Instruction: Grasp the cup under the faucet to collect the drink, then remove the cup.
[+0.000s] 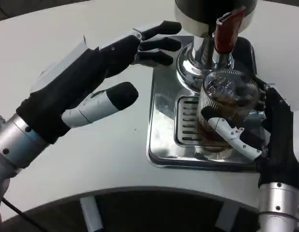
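Red tap lever (227, 30) (tilted) overhangs cup (227, 104); drip tray (164, 121) beneath.

cup (227, 108): clear, ribbed | upright | brown drink inside | under faucet (226, 34)

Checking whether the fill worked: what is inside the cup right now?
Dark brown liquid sits in the lower part of the clear cup, gripped by the right hand. Its fingers cover part of the wall, so the exact level is hidden.
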Controlling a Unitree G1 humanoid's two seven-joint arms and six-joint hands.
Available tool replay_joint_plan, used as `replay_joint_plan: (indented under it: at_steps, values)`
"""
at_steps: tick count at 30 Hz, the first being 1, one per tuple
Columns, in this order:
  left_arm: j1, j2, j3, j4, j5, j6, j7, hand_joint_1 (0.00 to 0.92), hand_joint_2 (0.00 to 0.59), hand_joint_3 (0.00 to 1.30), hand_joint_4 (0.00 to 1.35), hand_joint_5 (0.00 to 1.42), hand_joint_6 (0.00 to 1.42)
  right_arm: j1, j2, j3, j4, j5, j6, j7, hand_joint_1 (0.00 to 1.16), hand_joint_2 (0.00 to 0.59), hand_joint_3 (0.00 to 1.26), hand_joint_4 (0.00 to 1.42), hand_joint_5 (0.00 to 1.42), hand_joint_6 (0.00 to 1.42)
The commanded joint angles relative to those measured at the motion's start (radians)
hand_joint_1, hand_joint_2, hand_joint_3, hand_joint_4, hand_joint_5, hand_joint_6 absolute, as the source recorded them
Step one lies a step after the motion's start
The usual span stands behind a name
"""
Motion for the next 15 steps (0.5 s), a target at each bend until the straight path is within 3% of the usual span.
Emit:
replay_joint_plan:
  at_steps: [1,15]
  values:
    - [0.043,0.02,0.01,-0.023,0.007,-0.008,0.007,0.0,0.025,0.19,0.22,0.29,0.27,0.007,-0.005,-0.003,-0.034,-0.008,-0.051,-0.004,0.84,0.216,0.73,0.86,1.09,0.9]
    - [0.147,0.028,0.033,-0.029,0.032,-0.027,0.034,0.0,0.029,0.19,0.22,0.29,0.27,0.043,-0.043,-0.04,-0.07,0.003,-0.066,0.01,0.85,0.199,0.78,0.91,1.16,1.01]
